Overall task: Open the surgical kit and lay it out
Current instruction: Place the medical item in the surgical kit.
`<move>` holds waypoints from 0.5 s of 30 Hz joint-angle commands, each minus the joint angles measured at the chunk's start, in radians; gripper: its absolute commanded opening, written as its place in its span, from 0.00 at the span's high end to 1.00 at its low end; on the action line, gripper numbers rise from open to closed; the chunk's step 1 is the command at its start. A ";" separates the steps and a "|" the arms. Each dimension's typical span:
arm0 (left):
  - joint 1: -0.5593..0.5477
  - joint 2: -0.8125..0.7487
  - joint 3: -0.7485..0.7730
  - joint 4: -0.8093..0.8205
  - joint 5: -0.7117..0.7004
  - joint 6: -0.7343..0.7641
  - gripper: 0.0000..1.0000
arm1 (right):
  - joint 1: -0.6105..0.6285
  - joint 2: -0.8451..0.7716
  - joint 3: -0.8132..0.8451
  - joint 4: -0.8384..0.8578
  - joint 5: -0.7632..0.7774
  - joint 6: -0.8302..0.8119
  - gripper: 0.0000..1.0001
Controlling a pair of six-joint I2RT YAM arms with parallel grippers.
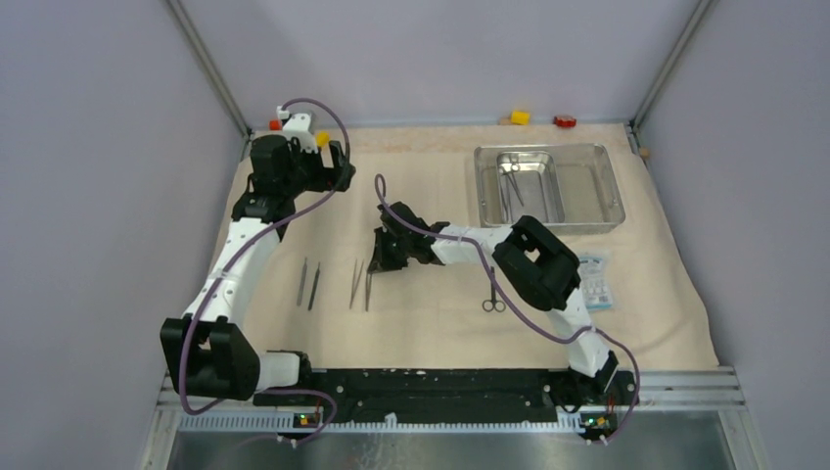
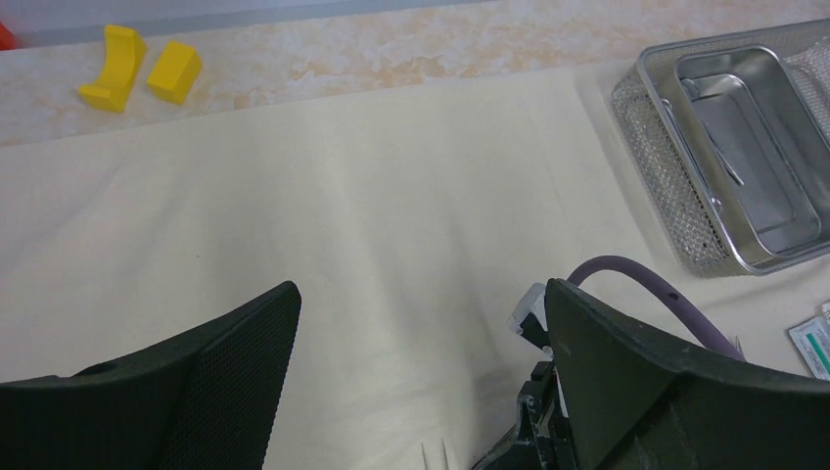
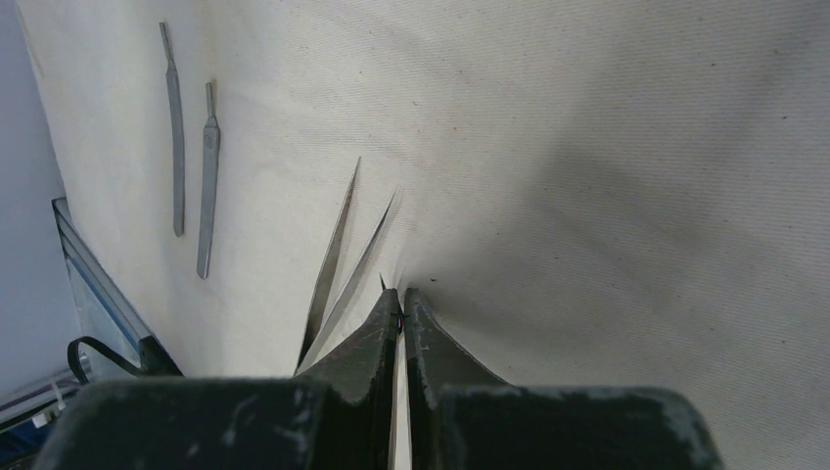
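The beige cloth wrap (image 1: 440, 294) lies spread flat over the table. The steel tray (image 1: 612, 186) stands at the back right with an instrument (image 1: 511, 176) inside. Two flat handles (image 1: 309, 285), tweezers (image 1: 360, 285) and scissors (image 1: 493, 305) lie in a row on the cloth, and sealed packets (image 1: 594, 281) lie to the right. My right gripper (image 1: 377, 262) (image 3: 402, 294) is shut, its tips down at the cloth beside the tweezers (image 3: 338, 250). A thin dark point shows at its tips; whether it is gripped is unclear. My left gripper (image 1: 338, 162) (image 2: 421, 294) hangs open and empty at the back left.
Yellow blocks (image 2: 113, 67) (image 2: 174, 70) sit on the bare table beyond the cloth near my left gripper. Another yellow block (image 1: 520, 117) and a red one (image 1: 564, 121) lie at the back edge. Grey walls close in three sides.
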 commanded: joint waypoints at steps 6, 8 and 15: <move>0.006 -0.050 -0.017 0.050 0.027 0.004 0.01 | 0.025 -0.015 0.010 0.008 0.058 -0.035 1.00; 0.007 -0.054 -0.020 0.050 0.029 0.004 0.01 | 0.027 -0.025 0.009 0.008 0.065 -0.044 1.00; 0.006 -0.068 -0.024 0.049 0.034 0.006 0.01 | 0.029 -0.044 0.004 -0.009 0.091 -0.053 0.98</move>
